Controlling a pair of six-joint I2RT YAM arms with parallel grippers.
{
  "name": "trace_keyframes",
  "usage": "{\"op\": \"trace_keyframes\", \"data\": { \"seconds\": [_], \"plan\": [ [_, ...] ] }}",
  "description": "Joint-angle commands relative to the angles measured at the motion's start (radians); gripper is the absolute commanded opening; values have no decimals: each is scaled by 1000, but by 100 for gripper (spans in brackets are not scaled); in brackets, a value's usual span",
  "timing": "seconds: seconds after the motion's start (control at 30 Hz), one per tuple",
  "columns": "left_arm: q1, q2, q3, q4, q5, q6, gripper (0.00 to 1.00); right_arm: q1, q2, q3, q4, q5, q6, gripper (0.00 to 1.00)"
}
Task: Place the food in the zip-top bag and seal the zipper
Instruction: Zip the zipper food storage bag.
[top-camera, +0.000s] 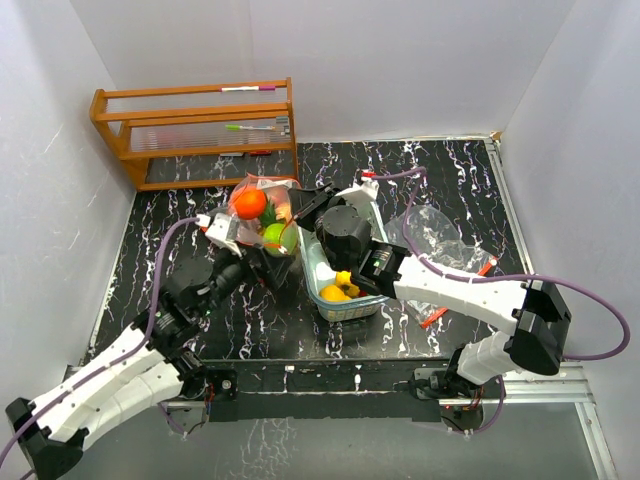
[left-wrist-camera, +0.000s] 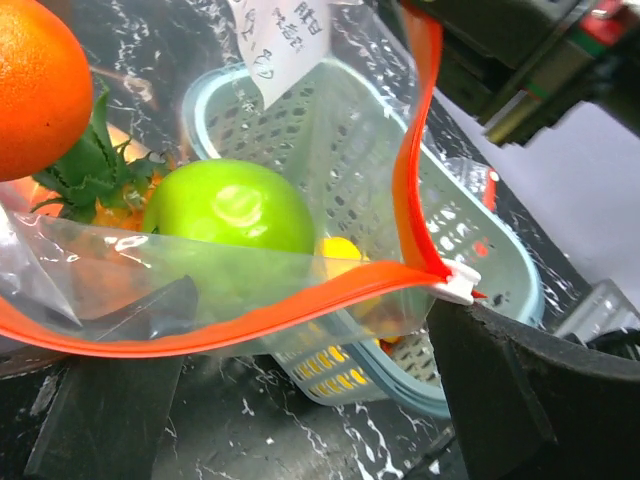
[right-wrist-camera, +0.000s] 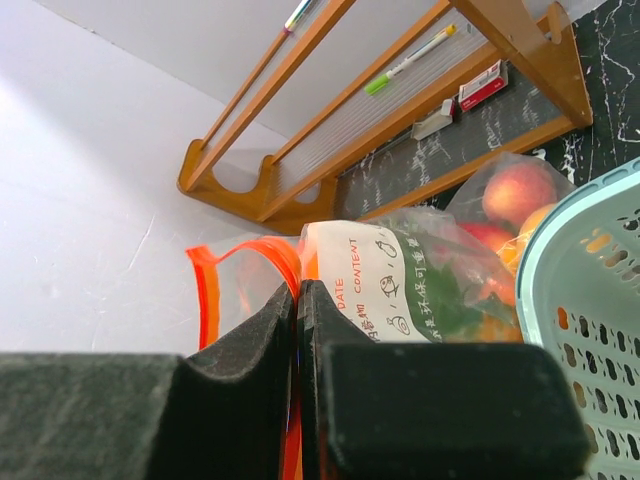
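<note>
The right gripper (right-wrist-camera: 297, 300) clenched the bag (right-wrist-camera: 400, 275) rim — the left gripper (left-wrist-camera: 320, 400) gaped, released; it needed to straddle the zipper (left-wrist-camera: 250, 318) squarely before closing.

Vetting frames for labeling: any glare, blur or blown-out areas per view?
Left wrist: glare spot on the green fruit, sheen on the bag film; right wrist: right tool soft and dark up close, wall washed pale; top external: sharp, evenly lit.
</note>
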Motion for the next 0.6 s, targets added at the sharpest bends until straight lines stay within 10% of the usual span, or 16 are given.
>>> {"op": "trace_keyframes", "data": {
  "seconds": [0.0,0.33,0.57],
  "plan": [
    [1,84,31,113,-89,29,97,5,-45,63,97,50,-31,8],
    [0,78,-26,245,-143,50,96,3,-17,94,91,56,-46,8],
    [-1,-11,-46,272,-179,100,17,-3,-15,91,89,60,-44,8]
  ]
}}
